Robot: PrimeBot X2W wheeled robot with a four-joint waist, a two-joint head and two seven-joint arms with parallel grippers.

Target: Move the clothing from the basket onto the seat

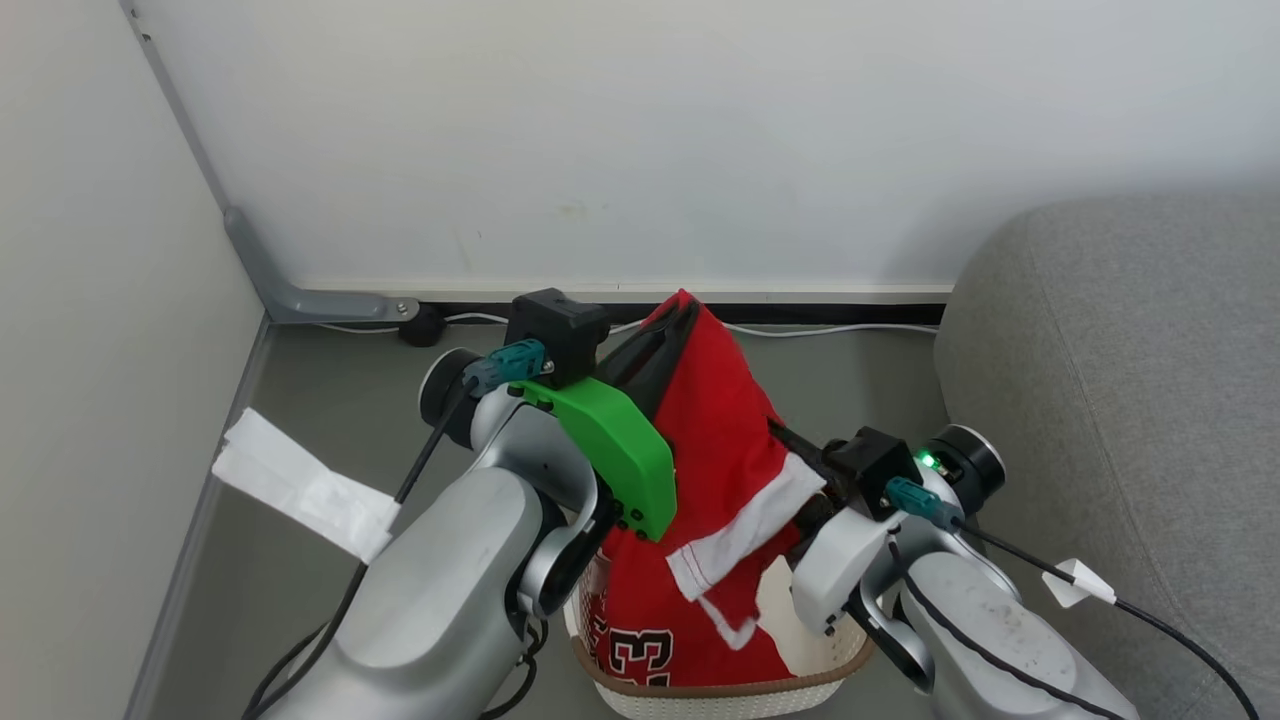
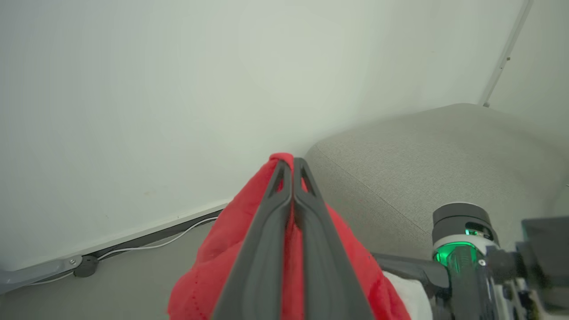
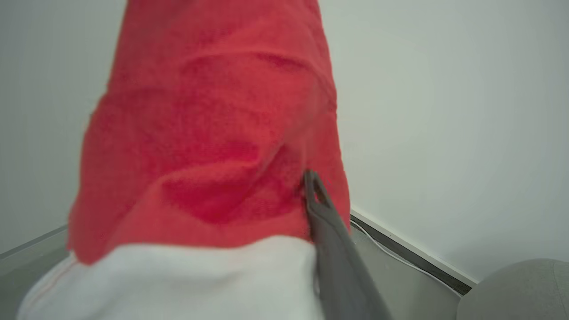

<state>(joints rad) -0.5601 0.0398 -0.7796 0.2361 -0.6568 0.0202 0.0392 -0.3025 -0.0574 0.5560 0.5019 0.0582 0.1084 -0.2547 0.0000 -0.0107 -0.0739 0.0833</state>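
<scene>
Two grippers on red garment (image 1: pixel 720 430): left gripper (image 2: pixel 288 161) pinched shut at top, right gripper (image 3: pixel 309 178) half buried, can't tell. Weak pinch = drops short of seat (image 1: pixel 1120 400).

Grey floor (image 1: pixel 330 400): basket (image 1: pixel 690 690) standing on it, sofa (image 1: pixel 1120 400) beside, white cable (image 1: pixel 850 328) along wall

Observing left gripper (image 2: pixel 288 162) with fingers pressed together, pinching a fold of red clothing (image 2: pixel 209 271) at the tips. Noting fabric draping down both sides of the fingers, white band (image 2: pixel 411 295) showing at lower right. Recording grey seat (image 2: pixel 422 169) behind, right arm's wrist (image 2: pixel 460 249) glowing green before it, white cable (image 2: pixel 178 234) lying along the foot of the wall (image 2: pixel 133 111).
</scene>
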